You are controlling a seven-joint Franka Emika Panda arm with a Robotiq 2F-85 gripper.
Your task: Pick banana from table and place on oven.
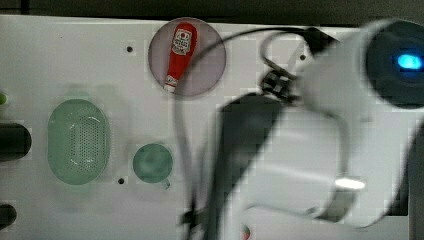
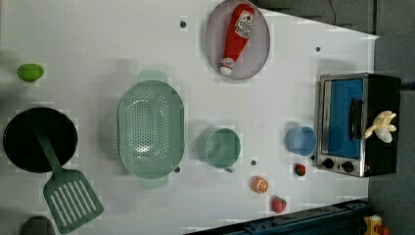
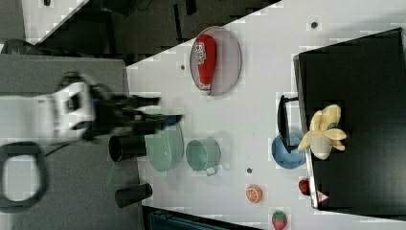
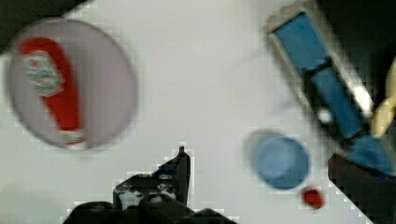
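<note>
One banana [image 3: 324,132] lies on the oven [image 3: 364,86] top, at 3 o'clock from the empty, wide-open gripper [image 3: 167,109] in the right view.

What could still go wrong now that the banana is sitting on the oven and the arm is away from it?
1. The banana rests at the front edge of the oven top, above the door handle, so a bump might tip it off toward the blue cup below.
2. The open gripper hangs high above the table on the oven side; a low move there might clip the blue cup.
</note>
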